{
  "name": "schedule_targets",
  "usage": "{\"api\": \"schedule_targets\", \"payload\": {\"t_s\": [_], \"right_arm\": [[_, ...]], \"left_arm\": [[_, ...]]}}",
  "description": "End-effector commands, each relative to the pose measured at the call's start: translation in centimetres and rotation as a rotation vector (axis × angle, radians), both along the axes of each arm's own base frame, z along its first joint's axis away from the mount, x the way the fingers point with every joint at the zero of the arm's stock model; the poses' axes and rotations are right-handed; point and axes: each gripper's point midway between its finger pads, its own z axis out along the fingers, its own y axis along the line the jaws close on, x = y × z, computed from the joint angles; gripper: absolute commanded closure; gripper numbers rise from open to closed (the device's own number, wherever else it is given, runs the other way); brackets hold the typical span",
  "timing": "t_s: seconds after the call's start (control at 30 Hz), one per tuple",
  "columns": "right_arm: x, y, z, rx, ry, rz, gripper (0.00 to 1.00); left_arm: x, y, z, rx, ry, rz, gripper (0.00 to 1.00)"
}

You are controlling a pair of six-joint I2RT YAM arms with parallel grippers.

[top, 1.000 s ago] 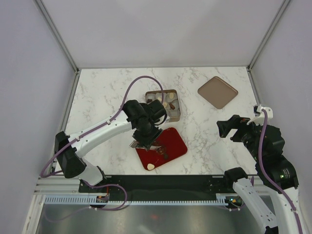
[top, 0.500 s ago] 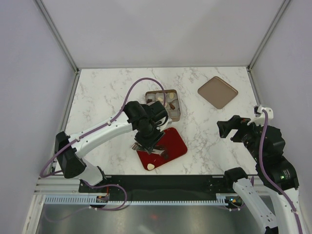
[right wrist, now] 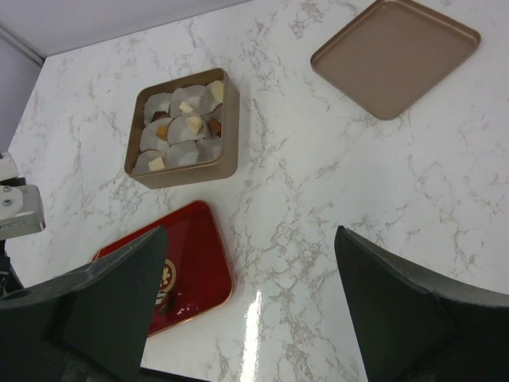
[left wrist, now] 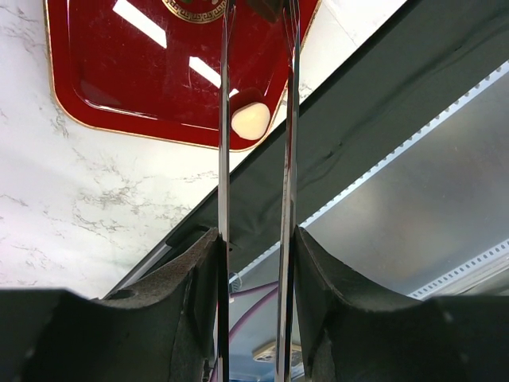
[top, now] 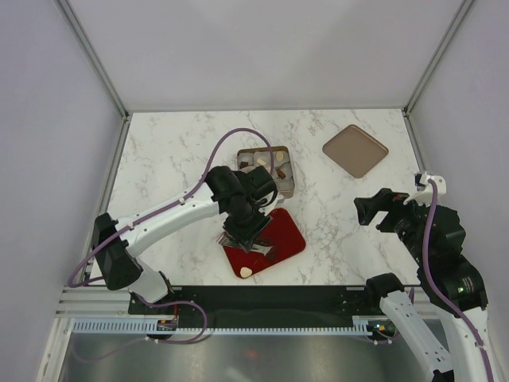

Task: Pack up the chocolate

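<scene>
My left gripper (top: 243,231) (left wrist: 254,239) hovers over the red tray (top: 291,235), shut on a pair of thin metal tongs (left wrist: 223,159). The tong tips reach a dark chocolate (top: 270,255) (left wrist: 266,6) on the tray; whether they pinch it I cannot tell. Near the tray's front corner lies a cream-white chocolate (top: 247,273) (left wrist: 250,121). The gold box (top: 288,185) (right wrist: 231,127) behind the tray holds paper cups with several chocolates (right wrist: 191,123). My right gripper (top: 380,212) (right wrist: 254,270) hangs open at the right, above bare marble.
The box's tan lid (top: 355,150) (right wrist: 395,56) lies at the back right. A black rail (top: 262,296) runs along the table's near edge, just past the tray. Grey walls close off the left, back and right.
My left gripper with the tongs has shifted a little to the right over the red tray, toward the dark chocolate. The right arm has not moved.
</scene>
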Motion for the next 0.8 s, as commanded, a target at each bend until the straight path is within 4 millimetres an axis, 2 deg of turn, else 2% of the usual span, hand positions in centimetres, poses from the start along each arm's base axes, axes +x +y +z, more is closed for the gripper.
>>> {"api": "schedule_targets", "payload": {"t_s": [0.0,0.4,0.6,0.77], "right_arm": [[0.1,-0.3,0.7,-0.009,-0.031,-0.013,0.05],[0.0,-0.4,0.6,-0.009,-0.031,-0.018,0.06],[-0.1,-0.2,0.4,-0.003,-0.029,-0.005,0.05],[0.0,-0.4,0.7,-0.005,-0.033,-0.014,0.05]], "left_arm": [[-0.6,-0.9,-0.1,-0.025,0.031,-0.001,0.53],[-1.3,-0.1,-2.1,0.044,0.06,0.012,0.53],[-0.7,0.0,-2.3,0.066,0.036,0.017,0.54],[-0.1,0.6,-1.7,0.099,-0.003,0.028,0.6]]}}
